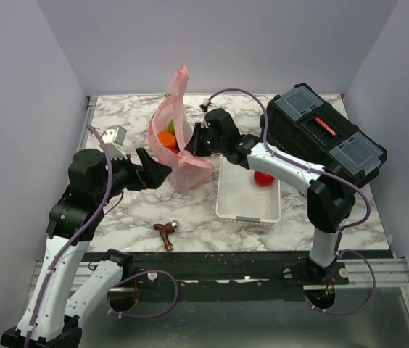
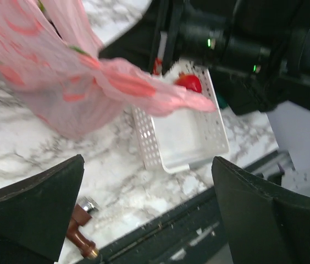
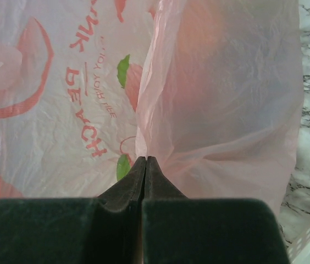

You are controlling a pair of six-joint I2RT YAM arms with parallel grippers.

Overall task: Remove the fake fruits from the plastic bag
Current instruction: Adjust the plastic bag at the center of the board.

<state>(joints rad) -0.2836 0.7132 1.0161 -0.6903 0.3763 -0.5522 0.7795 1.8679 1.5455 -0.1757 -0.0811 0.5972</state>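
The pink plastic bag (image 1: 176, 138) stands mid-table with its mouth open; an orange (image 1: 166, 139) and a light green fruit (image 1: 171, 126) show inside. My right gripper (image 1: 193, 147) is shut on the bag's right rim; in the right wrist view the closed fingertips (image 3: 145, 160) pinch the pink film (image 3: 221, 99). A red apple (image 1: 263, 177) lies in the white tray (image 1: 247, 206), also seen in the left wrist view (image 2: 189, 82). My left gripper (image 1: 159, 171) is open and empty, just left of the bag's base (image 2: 67, 82). The other fruits are hidden.
A black toolbox (image 1: 325, 138) sits at the back right. A small brown tap-like object (image 1: 165, 232) lies near the front edge, also in the left wrist view (image 2: 81, 231). A grey-white camera (image 1: 114, 136) is mounted on the left arm.
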